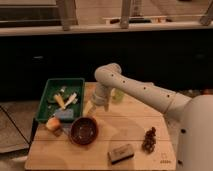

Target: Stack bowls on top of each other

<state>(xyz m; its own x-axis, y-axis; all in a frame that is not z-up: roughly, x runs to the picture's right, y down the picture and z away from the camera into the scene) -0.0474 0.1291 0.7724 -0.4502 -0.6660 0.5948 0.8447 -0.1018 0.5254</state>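
One glossy dark brown bowl (84, 130) sits upright on the wooden table (125, 125), near its front left. My gripper (96, 106) hangs at the end of the white arm, just above and behind the bowl and beside the green tray's right edge. It points down at the table, is open and holds nothing.
A green rectangular tray (48, 96) with utensils and scraps lies at the table's left. An orange fruit (52, 123) rests left of the bowl. A sponge-like block (121, 153) lies at the front, a dark cluster (149, 139) to its right, and a pale green cup (118, 95) behind the arm.
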